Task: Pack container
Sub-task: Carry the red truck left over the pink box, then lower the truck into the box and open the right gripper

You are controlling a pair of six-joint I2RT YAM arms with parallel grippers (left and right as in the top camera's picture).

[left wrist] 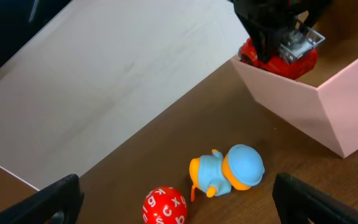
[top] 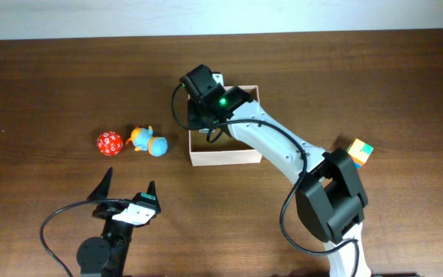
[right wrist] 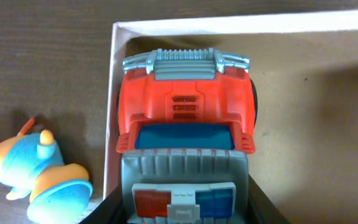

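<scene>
— From where is the table viewed overhead?
— Straight down, from well above; a wide stretch is taken in.
— And the left wrist view?
— It is held low, aimed across the wood at the duck, die and container.
— The right wrist?
— It is pointed down, close over the container's corner, filled by the truck. Duck and container are shared by all three.

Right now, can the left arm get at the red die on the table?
Probably yes. The left gripper is open and faces the red die with nothing between them; the duck toy lies beside it, out of the way. The right gripper holds a red toy truck at the container.
</scene>
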